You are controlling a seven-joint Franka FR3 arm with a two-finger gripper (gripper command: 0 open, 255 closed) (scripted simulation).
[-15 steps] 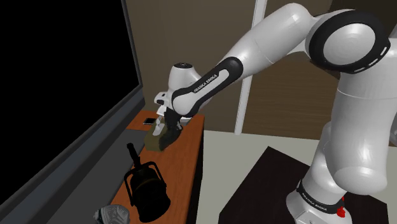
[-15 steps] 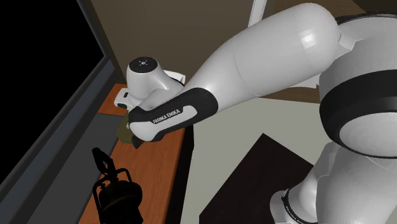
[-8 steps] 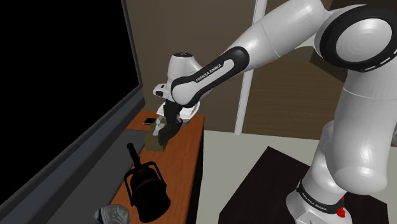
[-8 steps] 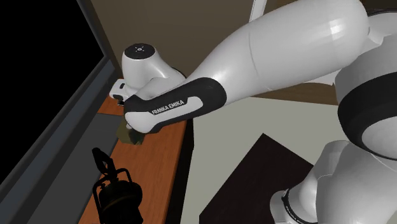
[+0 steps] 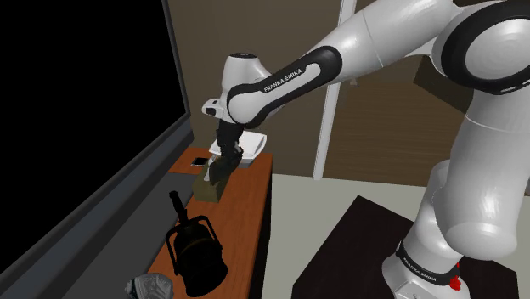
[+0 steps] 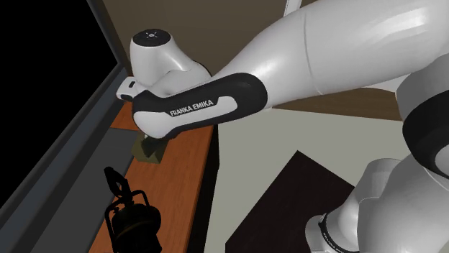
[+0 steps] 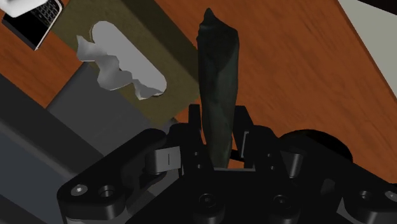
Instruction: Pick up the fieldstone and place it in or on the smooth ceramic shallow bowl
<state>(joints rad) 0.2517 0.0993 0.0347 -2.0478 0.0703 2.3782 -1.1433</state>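
Observation:
A dark, greenish-grey elongated fieldstone (image 7: pixel 217 76) stands clasped between my gripper's (image 7: pixel 219 140) two black fingers, so the gripper is shut on it. In the shoulder view the gripper (image 5: pixel 221 170) hangs above the far part of the brown table (image 5: pixel 246 212), with the stone (image 5: pixel 217 177) a dark shape at its tips, just beside an olive tissue box (image 5: pixel 205 190). A white shallow bowl (image 5: pixel 252 147) sits at the table's far end, partly behind the hand. In the second exterior view the forearm hides the gripper.
The tissue box (image 7: pixel 127 57) with white tissue lies beside the stone. A black phone (image 7: pixel 41 19) lies near the bowl. A black lamp-like object (image 5: pixel 194 246) and a grey crumpled thing (image 5: pixel 151 287) occupy the near end. A black area lies beyond the grey window ledge (image 5: pixel 102 212).
The arm has risen and swung toward the shoulder view's left, lifting the stone a little beside the tissue box. The grip has stayed shut.

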